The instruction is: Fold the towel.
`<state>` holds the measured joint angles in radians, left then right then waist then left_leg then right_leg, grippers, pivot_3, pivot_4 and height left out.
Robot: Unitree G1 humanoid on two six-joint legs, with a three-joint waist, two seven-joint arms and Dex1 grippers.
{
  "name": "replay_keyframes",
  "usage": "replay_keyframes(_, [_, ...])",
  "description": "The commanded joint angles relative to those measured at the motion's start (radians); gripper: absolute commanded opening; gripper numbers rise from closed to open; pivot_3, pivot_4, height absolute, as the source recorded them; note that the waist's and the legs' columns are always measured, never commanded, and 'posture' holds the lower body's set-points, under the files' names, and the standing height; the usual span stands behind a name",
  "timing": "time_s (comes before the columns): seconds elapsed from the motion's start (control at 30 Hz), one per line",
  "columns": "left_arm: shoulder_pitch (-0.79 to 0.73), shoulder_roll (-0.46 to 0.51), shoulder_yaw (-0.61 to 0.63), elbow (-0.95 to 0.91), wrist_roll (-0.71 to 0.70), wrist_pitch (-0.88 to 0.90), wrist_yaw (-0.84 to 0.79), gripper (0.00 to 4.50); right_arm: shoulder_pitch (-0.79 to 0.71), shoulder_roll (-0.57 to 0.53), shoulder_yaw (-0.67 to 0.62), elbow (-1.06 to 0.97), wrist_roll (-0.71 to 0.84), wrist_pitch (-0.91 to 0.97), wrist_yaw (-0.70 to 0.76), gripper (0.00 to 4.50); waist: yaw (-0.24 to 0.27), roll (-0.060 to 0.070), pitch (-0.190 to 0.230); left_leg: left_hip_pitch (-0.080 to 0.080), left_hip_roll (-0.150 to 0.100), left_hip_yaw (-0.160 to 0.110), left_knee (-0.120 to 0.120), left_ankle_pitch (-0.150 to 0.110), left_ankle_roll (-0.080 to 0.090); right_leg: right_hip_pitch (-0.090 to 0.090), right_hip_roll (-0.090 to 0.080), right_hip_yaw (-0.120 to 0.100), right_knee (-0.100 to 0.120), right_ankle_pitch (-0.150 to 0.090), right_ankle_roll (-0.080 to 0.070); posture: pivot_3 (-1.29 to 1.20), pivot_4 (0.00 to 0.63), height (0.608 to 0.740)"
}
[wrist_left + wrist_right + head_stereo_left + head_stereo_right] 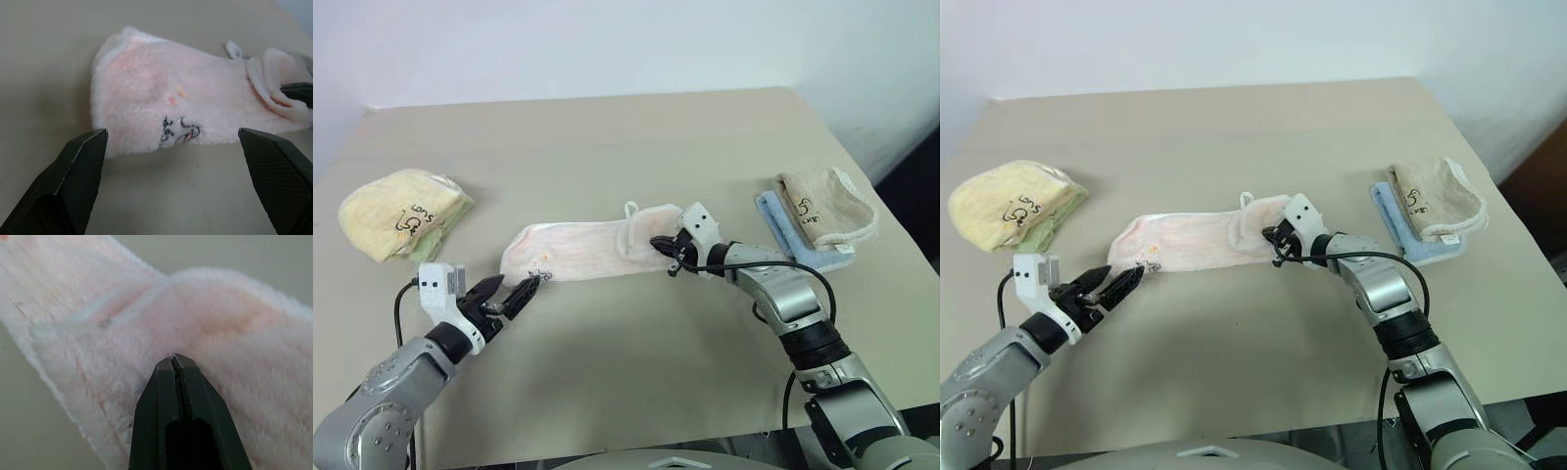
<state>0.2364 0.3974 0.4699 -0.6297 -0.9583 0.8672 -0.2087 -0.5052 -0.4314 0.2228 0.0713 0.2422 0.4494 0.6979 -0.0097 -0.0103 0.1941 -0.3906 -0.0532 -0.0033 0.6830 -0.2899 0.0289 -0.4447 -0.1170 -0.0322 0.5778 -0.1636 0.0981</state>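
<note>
Overhead, the towel (pixel 578 251) lies mid-table (pixel 636 362), its long axis running side to side, already narrowed into a strip; I'd say the end-over-end fold remains. Left wrist view: the left end effector (pixel 173 147) gapes just short of the near end. Right wrist view: the right end effector (pixel 175 363) is clenched on the far end's pile.

A bare test room, by the look of it — a plain beige table (pixel 607 137) set against an unadorned white wall (pixel 607 49), with nothing domestic around it. Folded towels are laid out apart like samples — a yellow towel (pixel 403 212) on one side, a beige towel (pixel 824 207) on a blue cloth (pixel 781 222) opposite.
</note>
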Motion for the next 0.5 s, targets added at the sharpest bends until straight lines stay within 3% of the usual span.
replay_keyframes(0.03, [-0.013,-0.057,0.046,-0.007,-0.179,0.034,0.163,4.49,-0.054,-0.007,-0.079,-0.090,0.049,-0.037,0.038,0.01,0.000,0.000,0.000,0.000,0.000,0.000,0.000,0.000,0.000,0.000,0.000,0.000,0.000,0.000,0.000,0.00,0.150,0.728])
replay_keyframes(0.37, [-0.147,-0.117,-0.017,0.155,-0.482,0.037,0.540,4.49,-0.079,-0.008,-0.135,-0.163,0.087,-0.024,0.071,0.01,0.004,0.000,0.000,0.000,-0.001,-0.001,0.000,0.001,0.002,0.001,0.000,0.000,0.000,0.000,0.000,0.00,0.150,0.728])
replay_keyframes(0.5, [-0.217,-0.116,-0.055,0.229,-0.518,0.031,0.635,4.49,-0.064,-0.007,-0.143,-0.183,0.084,-0.017,0.061,0.01,0.023,0.000,-0.001,0.001,-0.001,-0.001,0.000,0.001,0.001,0.002,-0.001,0.000,0.001,0.000,0.000,0.00,0.150,0.728])
